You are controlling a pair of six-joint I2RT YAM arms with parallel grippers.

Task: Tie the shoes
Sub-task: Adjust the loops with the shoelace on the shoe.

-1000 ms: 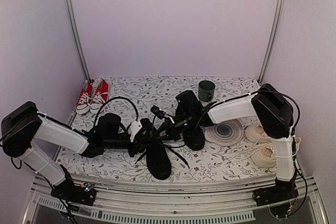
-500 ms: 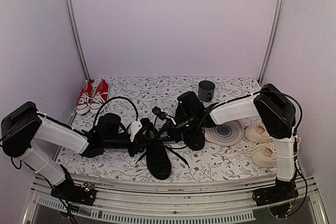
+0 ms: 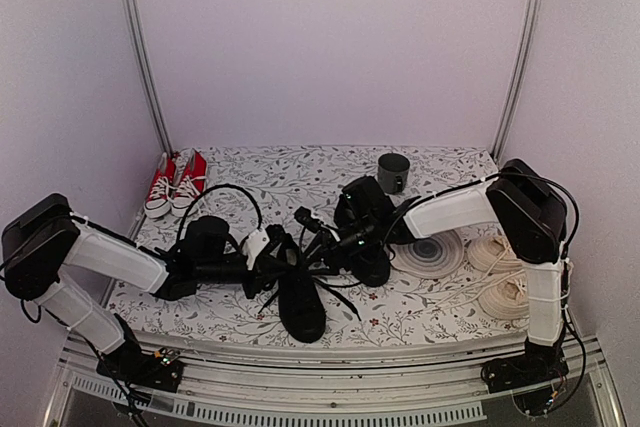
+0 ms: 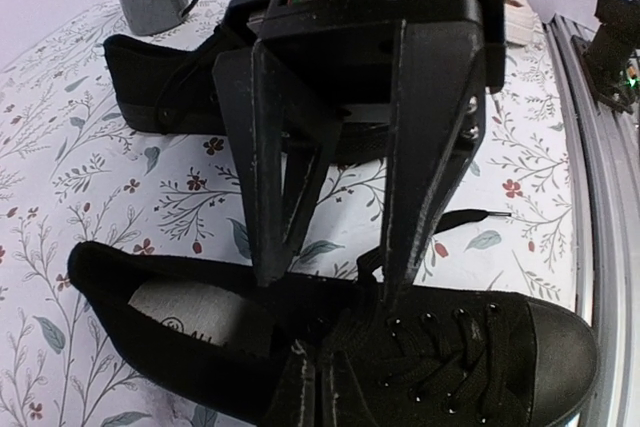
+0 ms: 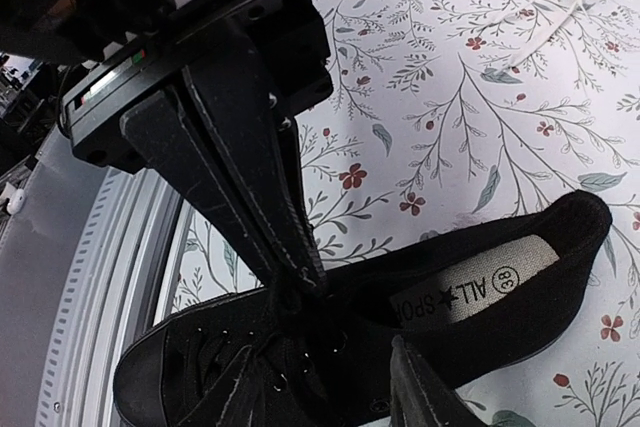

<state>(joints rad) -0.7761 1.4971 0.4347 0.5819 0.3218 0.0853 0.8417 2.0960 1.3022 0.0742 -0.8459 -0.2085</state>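
Note:
One black shoe (image 3: 302, 312) lies at the table's front centre with its toe toward me. The other black shoe (image 3: 372, 262) lies behind it to the right. Both grippers meet over the near shoe's lace area. My left gripper (image 3: 278, 262) comes in from the left; its fingers are pressed together at the top eyelets (image 5: 292, 287), apparently pinching a black lace. In its own view its tips (image 4: 320, 397) sit over the tongue. My right gripper (image 3: 305, 252) is open, its fingers (image 4: 270, 247) straddling the shoe's throat (image 5: 330, 387). A loose lace end (image 4: 480, 217) lies on the cloth.
Small red-and-white sneakers (image 3: 175, 185) stand at the back left. A grey cup (image 3: 393, 172) stands at the back centre-right. A round ringed dish (image 3: 428, 252) and cream sneakers (image 3: 500, 282) lie at the right. A metal rail (image 3: 330, 357) runs along the front edge.
The right arm's wrist has shifted slightly right and forward over the near shoe. The left arm and both shoes have not visibly moved.

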